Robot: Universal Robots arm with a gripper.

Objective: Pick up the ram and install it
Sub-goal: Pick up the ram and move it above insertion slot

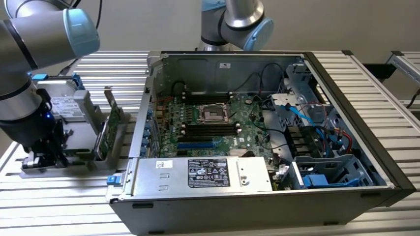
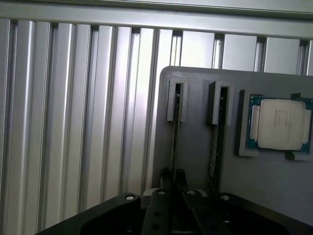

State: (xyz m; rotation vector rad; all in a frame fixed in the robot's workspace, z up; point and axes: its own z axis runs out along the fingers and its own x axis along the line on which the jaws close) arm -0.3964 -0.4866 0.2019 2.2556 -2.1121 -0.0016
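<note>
The ram (image 2: pixel 175 137) stands edge-on in a slot of the grey holder (image 2: pixel 195 147), a thin dark stick. My gripper (image 2: pixel 173 177) sits at about its middle, with one finger on each side of the stick, shut on it. A second stick (image 2: pixel 215 142) stands in the neighbouring slot. In the exterior view my gripper (image 1: pixel 45 156) reaches down onto the holder (image 1: pixel 78 157), at the exterior view's left of the open computer case (image 1: pixel 328 98). The motherboard (image 1: pixel 217 128) lies inside with its black slots (image 1: pixel 208 129).
A processor chip (image 2: pixel 279 123) lies in a recess of the holder beside the sticks. A green card with a metal bracket (image 1: pixel 111 129) and a grey drive with blue tabs (image 1: pixel 66 105) stand on the holder. A second arm (image 1: pixel 236 19) rises behind the case. A power supply (image 1: pixel 203 174) fills the case's front.
</note>
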